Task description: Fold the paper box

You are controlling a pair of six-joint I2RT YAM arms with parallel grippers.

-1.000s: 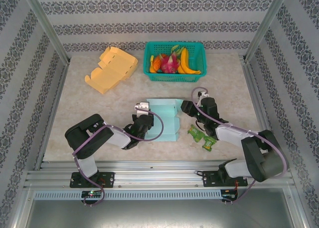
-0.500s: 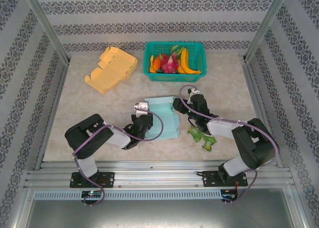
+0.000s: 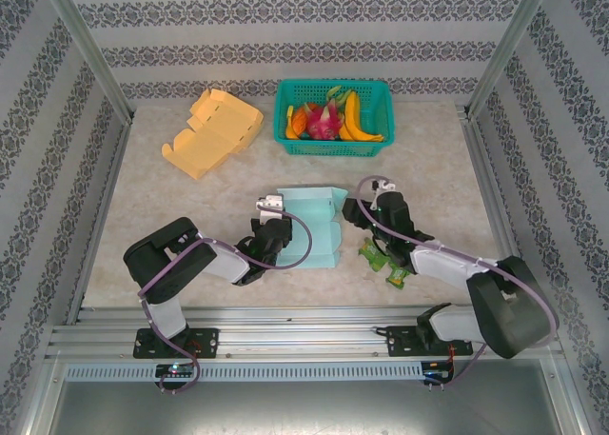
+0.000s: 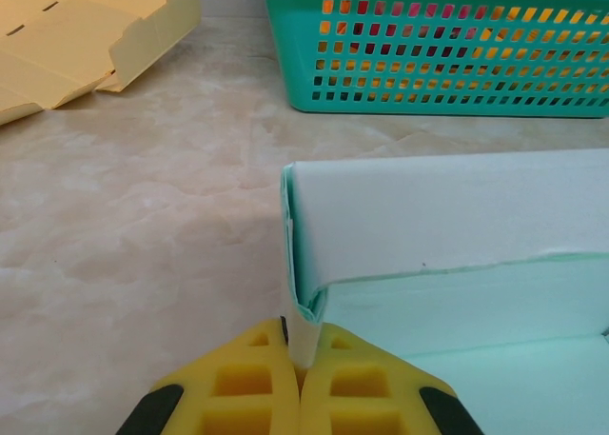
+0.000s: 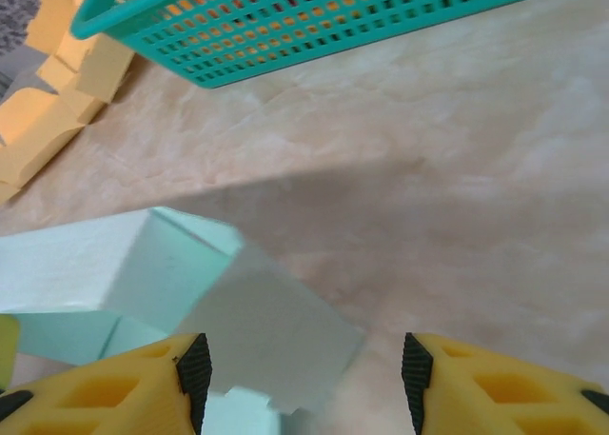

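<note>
The paper box [image 3: 322, 214] is pale mint, the basket [image 3: 333, 148] teal. The carton [image 3: 214, 130] is yellow, the table [image 3: 190, 197] marbled beige.

right fingers [image 5: 476, 385] wider, still close to paper box [image 3: 324, 240]

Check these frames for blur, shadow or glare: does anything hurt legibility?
Right wrist view: the flap of the paper box at the open right pincer is smeared and soft-edged, and a broad shadow crosses the table. Left wrist view: sharp, the box edge pinched in the left pincer reads crisply. Top external view: even light, soft shadows, no glare.
</note>
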